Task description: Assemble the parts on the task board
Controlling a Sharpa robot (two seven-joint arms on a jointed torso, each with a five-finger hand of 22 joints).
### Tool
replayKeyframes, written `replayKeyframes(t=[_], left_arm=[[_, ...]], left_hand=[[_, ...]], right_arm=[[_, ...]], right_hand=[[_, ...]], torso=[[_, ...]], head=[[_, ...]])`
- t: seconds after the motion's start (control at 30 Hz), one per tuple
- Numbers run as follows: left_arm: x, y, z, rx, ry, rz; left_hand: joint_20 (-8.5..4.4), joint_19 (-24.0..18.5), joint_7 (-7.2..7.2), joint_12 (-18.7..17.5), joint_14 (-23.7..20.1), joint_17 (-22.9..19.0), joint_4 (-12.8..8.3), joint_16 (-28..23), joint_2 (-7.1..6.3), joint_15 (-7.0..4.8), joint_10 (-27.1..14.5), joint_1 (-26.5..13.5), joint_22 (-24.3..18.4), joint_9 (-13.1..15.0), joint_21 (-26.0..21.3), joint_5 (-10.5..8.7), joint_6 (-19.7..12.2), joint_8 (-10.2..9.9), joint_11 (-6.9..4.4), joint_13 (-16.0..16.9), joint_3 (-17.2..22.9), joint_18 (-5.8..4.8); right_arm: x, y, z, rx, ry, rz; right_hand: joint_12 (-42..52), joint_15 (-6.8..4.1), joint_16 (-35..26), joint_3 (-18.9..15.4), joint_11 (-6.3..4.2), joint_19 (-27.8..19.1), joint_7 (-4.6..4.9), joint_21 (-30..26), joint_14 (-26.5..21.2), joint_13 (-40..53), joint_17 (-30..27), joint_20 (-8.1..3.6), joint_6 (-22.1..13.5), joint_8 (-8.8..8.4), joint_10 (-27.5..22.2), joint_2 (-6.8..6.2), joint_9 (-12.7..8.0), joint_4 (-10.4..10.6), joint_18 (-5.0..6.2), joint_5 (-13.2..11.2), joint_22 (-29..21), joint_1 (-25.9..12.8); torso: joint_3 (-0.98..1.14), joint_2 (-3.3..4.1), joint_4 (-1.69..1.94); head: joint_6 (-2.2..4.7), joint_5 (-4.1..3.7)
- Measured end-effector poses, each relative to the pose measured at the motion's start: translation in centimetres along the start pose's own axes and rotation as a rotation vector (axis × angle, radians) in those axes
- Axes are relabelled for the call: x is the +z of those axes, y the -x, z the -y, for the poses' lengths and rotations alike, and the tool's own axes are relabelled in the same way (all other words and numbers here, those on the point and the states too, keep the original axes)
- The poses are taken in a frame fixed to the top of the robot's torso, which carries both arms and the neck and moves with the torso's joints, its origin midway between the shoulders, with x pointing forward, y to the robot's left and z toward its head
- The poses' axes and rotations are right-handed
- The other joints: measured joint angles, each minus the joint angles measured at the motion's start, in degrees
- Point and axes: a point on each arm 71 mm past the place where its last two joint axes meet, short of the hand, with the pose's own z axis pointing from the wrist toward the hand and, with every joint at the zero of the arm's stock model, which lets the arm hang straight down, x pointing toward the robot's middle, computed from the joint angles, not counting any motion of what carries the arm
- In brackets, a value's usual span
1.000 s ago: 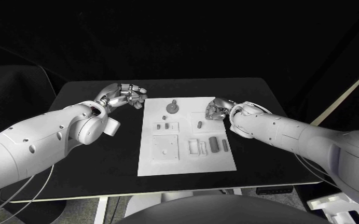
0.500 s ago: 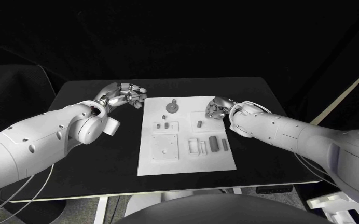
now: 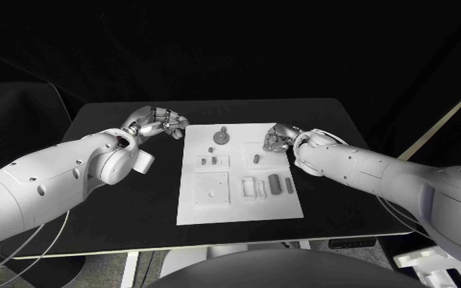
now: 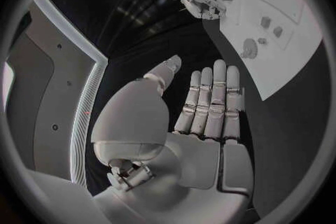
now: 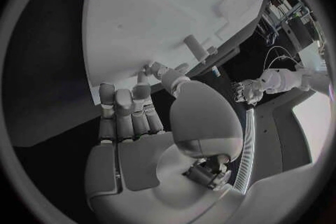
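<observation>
Change: almost nothing has moved since a second ago; both hands stay where they were at the board's far corners, and the parts lie as before.
Board: the white rectangular task board (image 3: 240, 176) lies in the middle of the black desk (image 3: 115, 198).
Parts: small grey pieces sit on it: a round knob-like grey part (image 3: 222, 139) at the far middle, a small upright grey peg (image 3: 256, 160) right of centre, a dark oblong grey part (image 3: 274, 185) on the near right.
Right hand: the silver right hand (image 3: 280, 139) rests over the board's far right corner, fingers bent and thumb tip close to a fingertip in the wrist view, holding nothing.
Left hand: the silver left hand (image 3: 158, 123) hovers just left of the board's far left corner, fingers extended and empty.
</observation>
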Motion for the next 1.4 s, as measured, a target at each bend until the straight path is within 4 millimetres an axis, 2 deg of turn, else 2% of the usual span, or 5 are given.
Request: replayKeyframes(t=[0.13,0.2,0.67,1.0,1.4], left_arm=[[0.0,0.0,0.0,0.000,0.001,0.000],[0.0,0.0,0.0,0.000,0.001,0.000],[0.0,0.3,-0.1,0.002,0.004,0.006],[-0.1,0.5,-0.2,0.003,0.007,0.012],[-0.2,0.9,-0.4,0.006,0.013,0.021]], left_hand=[[0.00,0.00,0.00,0.00,0.00,0.00,0.00,0.00,0.00,0.00,0.00,0.00,0.00,0.00,0.00,0.00,0.00,0.00,0.00,0.00,0.00,0.00],[0.00,0.00,0.00,0.00,0.00,0.00,0.00,0.00,0.00,0.00,0.00,0.00,-0.01,0.00,0.00,0.00,0.00,0.00,0.00,0.00,0.00,-0.01],[0.00,0.00,0.00,0.00,0.00,0.01,0.00,0.00,0.00,0.00,0.00,0.00,-0.01,0.00,0.00,0.00,-0.01,0.00,0.00,0.00,0.00,-0.01],[0.00,0.00,0.00,0.00,0.00,0.01,0.00,0.00,0.00,0.00,0.00,0.00,-0.02,0.01,0.00,0.00,0.00,0.00,-0.01,0.00,0.00,-0.02],[0.00,0.00,0.00,0.00,0.00,-0.03,0.00,0.00,0.00,0.00,0.00,0.00,0.03,0.01,0.00,0.00,-0.01,0.00,-0.01,0.00,0.00,-0.04]], right_arm=[[0.0,0.0,0.0,-0.004,0.001,0.002],[0.0,0.0,-0.1,-0.006,0.002,0.003],[-0.3,0.0,-0.1,-0.012,0.015,0.015],[-0.8,0.5,-0.2,-0.011,0.030,0.033],[-1.0,2.8,-1.0,-0.009,0.064,0.074]], right_hand=[[0.00,0.06,0.00,0.40,-0.03,0.00,-0.18,0.00,0.07,-0.07,-0.07,0.00,0.41,0.00,0.03,0.09,0.00,-0.41,-0.01,0.00,0.00,0.09],[0.00,-0.04,0.00,0.65,-0.20,0.00,-0.36,0.00,0.19,-0.07,-0.07,0.00,0.61,0.00,0.21,0.54,-0.08,-0.66,0.87,-0.01,0.00,0.55],[0.00,-0.44,0.00,2.48,-0.52,0.42,-1.43,0.00,0.82,-0.34,-0.27,0.00,1.74,0.83,0.94,2.30,-0.05,-0.86,0.92,-0.36,0.11,1.49],[0.00,-0.42,0.00,3.02,-0.41,0.41,-1.44,0.00,0.97,-0.38,-0.29,0.00,1.75,0.83,1.23,2.46,-0.09,-0.81,0.91,-0.18,0.10,1.66],[0.00,-0.40,0.00,3.02,-0.41,0.74,-1.44,0.00,0.98,-0.38,-0.29,-0.07,1.76,0.80,1.23,2.50,-0.10,-0.80,0.91,-0.18,0.09,1.74]], torso=[[-0.03,0.01,-0.03],[-0.03,-0.01,-0.04],[-0.02,-0.02,-0.07],[-0.02,0.01,-0.10],[-0.05,0.07,-0.08]], head=[[-0.09,0.00],[-0.12,0.02],[-0.17,-0.09],[-0.17,-0.19],[0.01,-0.30]])
